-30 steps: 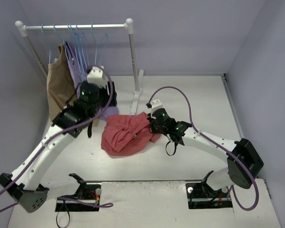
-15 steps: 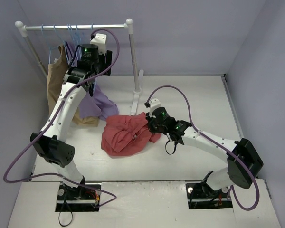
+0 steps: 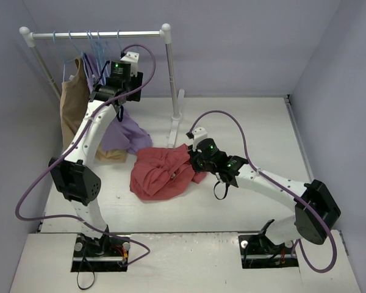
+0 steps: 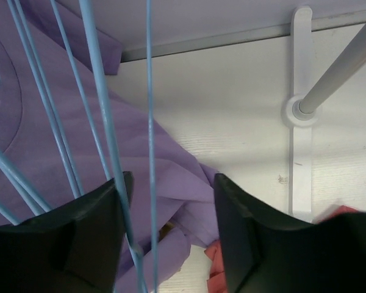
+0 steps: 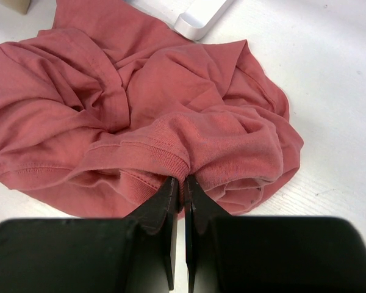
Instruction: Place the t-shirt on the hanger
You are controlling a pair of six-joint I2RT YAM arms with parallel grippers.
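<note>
Inside the left gripper (image 4: 171,186) (jaws parted), the hanger (image 4: 149,91) runs upright.

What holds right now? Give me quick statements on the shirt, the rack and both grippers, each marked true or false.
1. The t-shirt lies crumpled on the table. True.
2. The right gripper hangs open above it. False: it is shut on a fold of the t-shirt.
3. The left gripper stands open among the hangers. True.
4. The rack holds no garments. False: a tan garment and a lilac garment hang there.
</note>
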